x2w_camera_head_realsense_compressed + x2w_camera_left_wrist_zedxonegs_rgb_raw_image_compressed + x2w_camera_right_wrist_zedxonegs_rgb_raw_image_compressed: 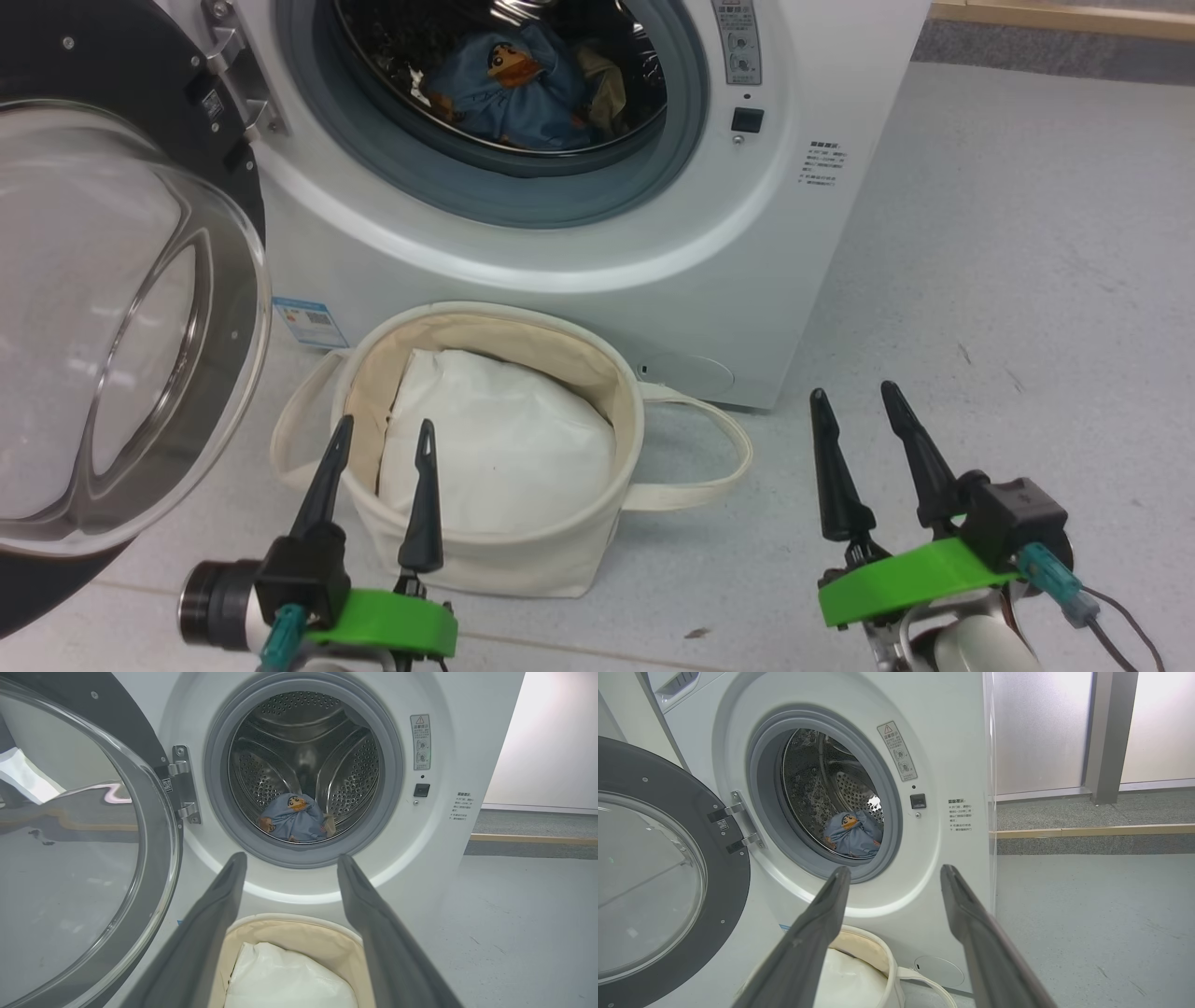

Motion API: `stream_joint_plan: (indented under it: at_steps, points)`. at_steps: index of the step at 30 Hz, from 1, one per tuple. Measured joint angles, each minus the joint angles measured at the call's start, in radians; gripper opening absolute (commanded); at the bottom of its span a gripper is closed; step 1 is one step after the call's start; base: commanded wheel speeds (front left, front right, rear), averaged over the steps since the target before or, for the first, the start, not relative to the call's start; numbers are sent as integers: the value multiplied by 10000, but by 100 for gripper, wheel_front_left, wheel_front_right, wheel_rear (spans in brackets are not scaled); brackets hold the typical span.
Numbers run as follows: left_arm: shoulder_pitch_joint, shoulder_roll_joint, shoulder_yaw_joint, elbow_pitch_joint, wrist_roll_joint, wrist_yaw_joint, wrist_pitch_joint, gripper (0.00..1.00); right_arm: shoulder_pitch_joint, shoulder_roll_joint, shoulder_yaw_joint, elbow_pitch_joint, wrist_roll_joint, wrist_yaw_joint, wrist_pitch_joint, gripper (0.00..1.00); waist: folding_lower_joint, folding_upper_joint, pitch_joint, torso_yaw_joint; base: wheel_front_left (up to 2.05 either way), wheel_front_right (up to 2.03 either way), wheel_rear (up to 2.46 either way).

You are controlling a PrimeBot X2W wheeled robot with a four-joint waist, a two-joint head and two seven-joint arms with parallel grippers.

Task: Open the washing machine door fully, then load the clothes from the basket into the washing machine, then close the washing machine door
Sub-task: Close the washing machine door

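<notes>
**Head view:** left claw (pixel 386 425) and right claw (pixel 852 392), both w/ fingers apart, nothing held. Clothes (pixel 523 89) lie in the washing machine (pixel 653 261) drum, ahead of both claws. The basket (pixel 504 313), just beyond the left claw, holds a white bundle (pixel 504 439).

**Left wrist view:** washing machine door (pixel 70 858) swung wide, left of claw.

**Right wrist view:** clothes ahead, in drum.

Loading prob. done. Next: swing door shut, likely w/ left claw.

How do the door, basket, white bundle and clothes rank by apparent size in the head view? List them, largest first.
1. door, nearest the camera and cropped by the frame
2. basket
3. white bundle
4. clothes, farthest off, so real size unsure
</notes>
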Motion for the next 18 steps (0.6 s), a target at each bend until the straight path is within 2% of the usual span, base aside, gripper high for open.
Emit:
stream_joint_plan:
  at_steps: [5,11,13,18]
  points:
    - [-13,-123,232,-56,-104,-171,0,100,-5,-4,4,25,0,0,0,100,2,0,70,28,-112,45,67]
    - [-12,-153,259,-75,109,-165,0,100,-8,27,115,44,0,0,0,100,1,0,125,110,-210,119,91]
    - [-23,-157,215,-102,529,-19,0,100,-6,31,119,61,0,0,0,100,-1,0,169,152,-209,144,65]
    - [-24,-161,105,-104,717,115,0,100,-5,31,128,65,0,0,0,100,-1,0,263,234,-114,107,7]
